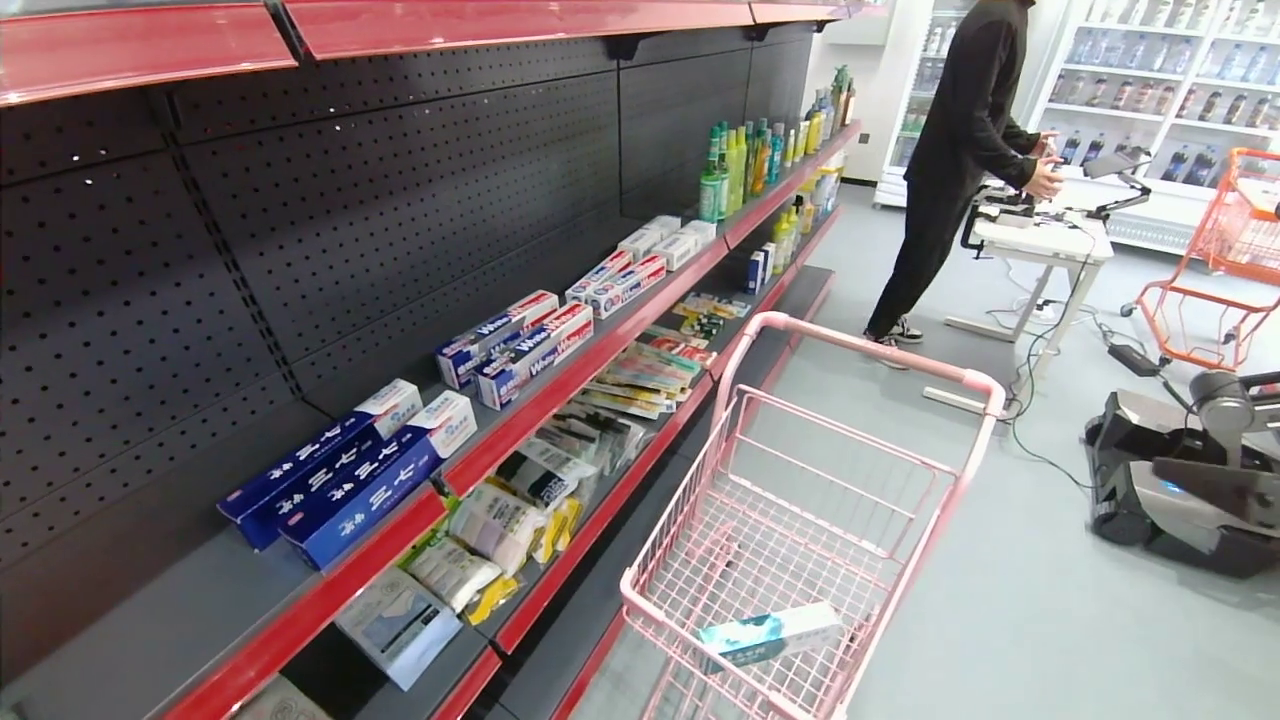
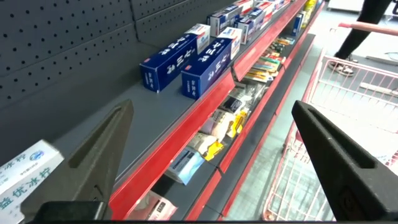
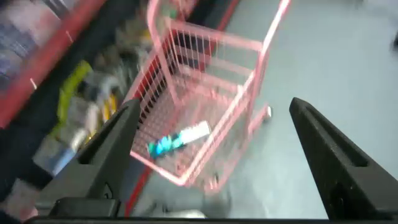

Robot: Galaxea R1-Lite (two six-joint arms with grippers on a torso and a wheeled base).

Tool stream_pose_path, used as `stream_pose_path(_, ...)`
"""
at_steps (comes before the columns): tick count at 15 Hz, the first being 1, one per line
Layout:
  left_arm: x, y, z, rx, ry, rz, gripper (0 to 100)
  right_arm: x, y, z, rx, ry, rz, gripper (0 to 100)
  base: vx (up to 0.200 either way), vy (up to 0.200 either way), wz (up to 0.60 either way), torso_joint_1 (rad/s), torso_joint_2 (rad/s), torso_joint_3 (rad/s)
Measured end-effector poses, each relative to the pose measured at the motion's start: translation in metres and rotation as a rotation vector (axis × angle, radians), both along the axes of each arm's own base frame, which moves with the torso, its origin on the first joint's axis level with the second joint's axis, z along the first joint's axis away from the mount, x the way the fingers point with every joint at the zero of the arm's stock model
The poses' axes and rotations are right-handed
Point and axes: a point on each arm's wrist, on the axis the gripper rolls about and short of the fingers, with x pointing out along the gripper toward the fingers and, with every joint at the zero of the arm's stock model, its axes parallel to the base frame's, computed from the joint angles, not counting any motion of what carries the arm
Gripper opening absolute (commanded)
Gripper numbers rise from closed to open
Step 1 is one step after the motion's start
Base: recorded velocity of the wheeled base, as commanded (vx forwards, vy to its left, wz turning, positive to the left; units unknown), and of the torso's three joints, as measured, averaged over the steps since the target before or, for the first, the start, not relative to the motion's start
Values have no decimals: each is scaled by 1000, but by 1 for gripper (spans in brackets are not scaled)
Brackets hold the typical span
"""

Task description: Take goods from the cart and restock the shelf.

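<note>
A pink wire cart (image 1: 960, 385) stands in the aisle beside the shelf; one teal-and-white box (image 1: 770, 635) lies on its floor, also seen as the box (image 3: 177, 139) in the cart (image 3: 205, 81) from the right wrist. The shelf board (image 1: 130, 640) carries blue boxes (image 1: 350, 475) and red-and-white toothpaste boxes (image 1: 525, 345). My left gripper (image 2: 211, 162) is open, with its fingers (image 2: 99, 155) wide apart above the shelf board (image 2: 124, 115) near the blue boxes (image 2: 186, 59). My right gripper (image 3: 211, 162) is open over the aisle to the right of the cart, holding nothing.
Lower shelves hold packets (image 1: 500, 520) and cards (image 1: 650, 370). Green and yellow bottles (image 1: 740, 165) stand farther along the shelf. An orange cart (image 1: 1225, 260), a white table (image 1: 1045, 240) and a grey machine (image 1: 1185, 470) stand on the right. A white box corner (image 2: 25, 171) lies by my left gripper.
</note>
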Motion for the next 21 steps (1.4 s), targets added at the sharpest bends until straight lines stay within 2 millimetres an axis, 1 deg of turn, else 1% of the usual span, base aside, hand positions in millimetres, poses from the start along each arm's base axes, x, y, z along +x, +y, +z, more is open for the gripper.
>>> stream_pose_path(1,0,0,0,0,1,-2,100,34,-1,-14,-34,122,47,100,0,0,0,0,0,0)
stream_pose_path(2,0,0,0,-1,0,0,100,62,-2,-33,-75,230,108,100,0,0,0,0,0,0)
stream_pose_path(3,0,0,0,0,1,1,100,87,-3,-53,-115,325,182,100,0,0,0,0,0,0)
stream_pose_path(5,0,0,0,-2,1,-1,100,131,-3,-92,-162,462,325,100,0,0,0,0,0,0)
stream_pose_path(7,0,0,0,-1,0,0,100,166,1,-127,-181,544,424,100,0,0,0,0,0,0)
stream_pose_path(8,0,0,0,-2,0,0,100,182,6,-143,-191,571,469,100,0,0,0,0,0,0)
stream_pose_path(9,0,0,0,-3,0,-1,100,194,11,-156,-203,588,507,100,0,0,0,0,0,0)
stream_pose_path(11,0,0,0,-3,0,0,100,213,21,-180,-215,624,557,100,0,0,0,0,0,0)
stream_pose_path(14,0,0,0,-4,0,0,100,227,49,-206,-233,657,643,100,0,0,0,0,0,0)
stream_pose_path(17,0,0,0,-3,0,0,100,242,88,-221,-266,638,734,100,0,0,0,0,0,0)
stream_pose_path(19,0,0,0,-4,0,0,100,246,111,-230,-287,632,788,100,0,0,0,0,0,0)
stream_pose_path(21,0,0,0,-4,0,0,100,250,131,-239,-311,623,832,100,0,0,0,0,0,0)
